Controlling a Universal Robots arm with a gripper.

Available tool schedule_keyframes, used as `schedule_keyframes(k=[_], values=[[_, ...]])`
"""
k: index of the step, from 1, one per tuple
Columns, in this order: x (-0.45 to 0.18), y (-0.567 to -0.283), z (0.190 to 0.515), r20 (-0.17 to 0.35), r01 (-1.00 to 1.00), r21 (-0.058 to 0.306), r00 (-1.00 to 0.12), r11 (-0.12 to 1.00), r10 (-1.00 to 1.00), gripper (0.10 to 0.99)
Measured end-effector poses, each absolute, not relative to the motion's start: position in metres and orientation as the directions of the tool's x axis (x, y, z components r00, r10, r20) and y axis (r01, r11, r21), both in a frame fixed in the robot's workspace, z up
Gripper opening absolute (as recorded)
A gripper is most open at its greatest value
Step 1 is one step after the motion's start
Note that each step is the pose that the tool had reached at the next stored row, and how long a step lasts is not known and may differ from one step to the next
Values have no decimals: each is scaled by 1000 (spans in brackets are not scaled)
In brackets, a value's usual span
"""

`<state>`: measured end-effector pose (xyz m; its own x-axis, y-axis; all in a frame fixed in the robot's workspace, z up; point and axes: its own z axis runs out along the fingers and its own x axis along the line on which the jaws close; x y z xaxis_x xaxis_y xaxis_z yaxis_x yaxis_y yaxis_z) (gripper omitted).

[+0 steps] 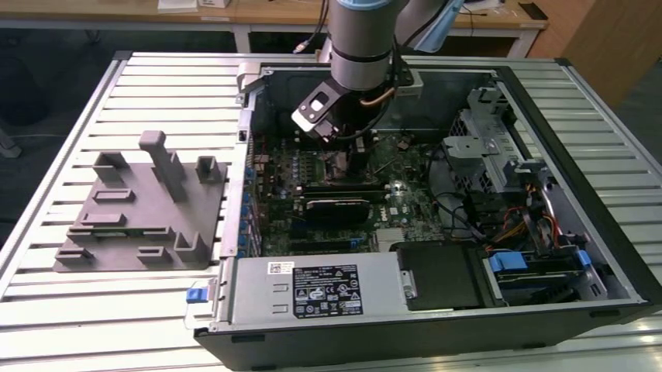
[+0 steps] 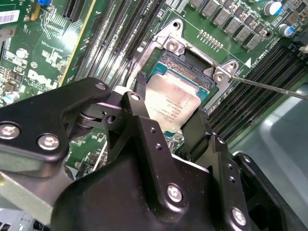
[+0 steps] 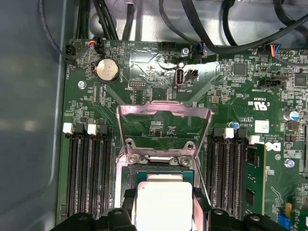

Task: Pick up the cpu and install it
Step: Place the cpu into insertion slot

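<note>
- I am watching the fingers [image 2: 195, 132] clamping the cpu [image 2: 173, 103] by two opposite edges.
- The cpu is hanging right over the open socket [image 2: 188, 61]; I cannot tell whether it is touching.
- The hold-down frame [image 3: 163, 126] is standing flipped back on the motherboard [image 3: 240, 96].
- I am judging this to be the seating step, and it is calling for level, corner-matched lowering with no sideways scrape across the contacts.

Arm [image 1: 362, 35] stands near vertical, wrist pointing straight down. Gripper [image 2: 168, 110] fingers [image 2: 195, 132] are closed against opposite edges of the cpu [image 2: 175, 98].
</note>
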<state>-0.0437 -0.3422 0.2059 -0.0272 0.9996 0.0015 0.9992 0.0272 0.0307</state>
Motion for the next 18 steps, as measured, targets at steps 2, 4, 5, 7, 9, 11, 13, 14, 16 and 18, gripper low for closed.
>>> schedule_keyframes(k=[2,4,5,7,9,11,13,14,16,18], values=[[-44,-342,204,2,999,31,-26,26,1000,541],[-45,-341,202,2,999,31,-25,25,1000,541],[-45,-341,202,2,999,31,-24,24,1000,541],[-45,-341,201,2,999,31,-17,16,1000,541],[-46,-341,200,2,999,31,-8,8,1000,541],[-46,-341,199,2,1000,31,2,-2,1000,541],[-46,-341,198,1,999,31,8,-8,1000,541],[-46,-341,198,2,999,31,8,-8,1000,541],[-46,-341,197,2,999,31,9,-9,1000,541],[-46,-341,196,2,999,31,9,-9,1000,541]])
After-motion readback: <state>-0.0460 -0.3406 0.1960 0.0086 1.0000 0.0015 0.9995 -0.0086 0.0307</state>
